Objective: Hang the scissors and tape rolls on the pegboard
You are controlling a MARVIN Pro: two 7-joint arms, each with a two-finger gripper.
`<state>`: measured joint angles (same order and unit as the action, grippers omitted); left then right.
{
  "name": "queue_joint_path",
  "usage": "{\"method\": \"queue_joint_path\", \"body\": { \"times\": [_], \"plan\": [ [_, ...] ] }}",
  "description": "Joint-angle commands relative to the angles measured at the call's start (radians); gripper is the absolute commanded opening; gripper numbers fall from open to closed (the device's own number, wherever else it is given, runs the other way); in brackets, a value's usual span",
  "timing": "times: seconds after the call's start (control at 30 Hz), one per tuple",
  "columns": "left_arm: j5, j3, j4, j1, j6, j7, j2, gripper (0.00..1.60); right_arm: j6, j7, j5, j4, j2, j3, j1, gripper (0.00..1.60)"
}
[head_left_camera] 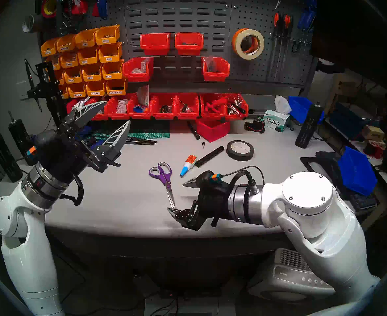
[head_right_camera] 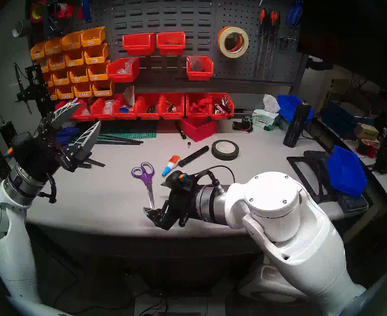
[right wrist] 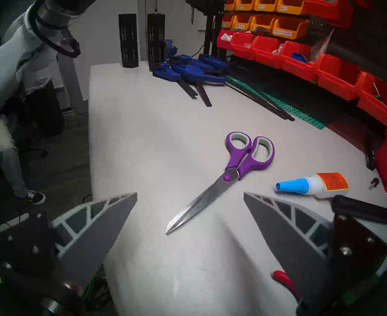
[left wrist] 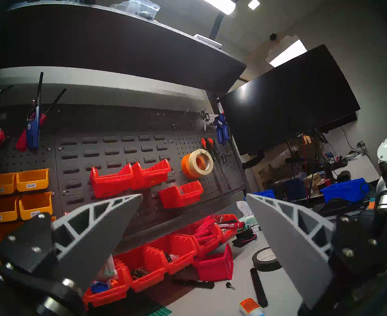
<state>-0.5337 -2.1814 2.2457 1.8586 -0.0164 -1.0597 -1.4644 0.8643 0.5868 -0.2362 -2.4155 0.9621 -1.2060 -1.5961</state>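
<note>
The scissors, with purple handles and silver blades, lie flat on the grey table, handles away from me; they also show in the right wrist view. My right gripper is open and low over the table, one finger on each side of the blade tip, not touching it. The orange tape roll and the cream tape roll hang together on a hook of the dark pegboard. My left gripper is open, empty and raised at the left, facing the pegboard.
A black tape roll, a glue bottle and a black rod lie behind the scissors. Red bins line the back, with a loose one on the table. Blue clamps lie at the far left.
</note>
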Motion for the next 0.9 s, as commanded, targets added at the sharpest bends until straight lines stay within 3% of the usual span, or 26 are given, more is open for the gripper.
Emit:
{"method": "queue_joint_path", "body": {
  "times": [0.0, 0.13, 0.4, 0.87],
  "plan": [
    [-0.009, 0.001, 0.01, -0.018, -0.01, 0.001, 0.0, 1.6, 0.01, 0.02, 0.037, -0.028, -0.024, 0.033, 0.102, 1.6],
    [-0.013, -0.004, 0.014, -0.019, -0.009, 0.004, 0.002, 1.6, 0.013, 0.034, 0.077, -0.026, -0.059, 0.064, 0.135, 1.6],
    [-0.014, -0.003, 0.015, -0.023, -0.012, 0.009, 0.002, 1.6, 0.008, 0.056, 0.104, 0.007, -0.067, 0.086, 0.163, 1.6],
    [0.001, 0.015, 0.005, -0.031, -0.023, 0.022, 0.005, 1.6, -0.019, 0.072, 0.093, 0.076, -0.022, 0.079, 0.168, 1.6]
  ]
}}
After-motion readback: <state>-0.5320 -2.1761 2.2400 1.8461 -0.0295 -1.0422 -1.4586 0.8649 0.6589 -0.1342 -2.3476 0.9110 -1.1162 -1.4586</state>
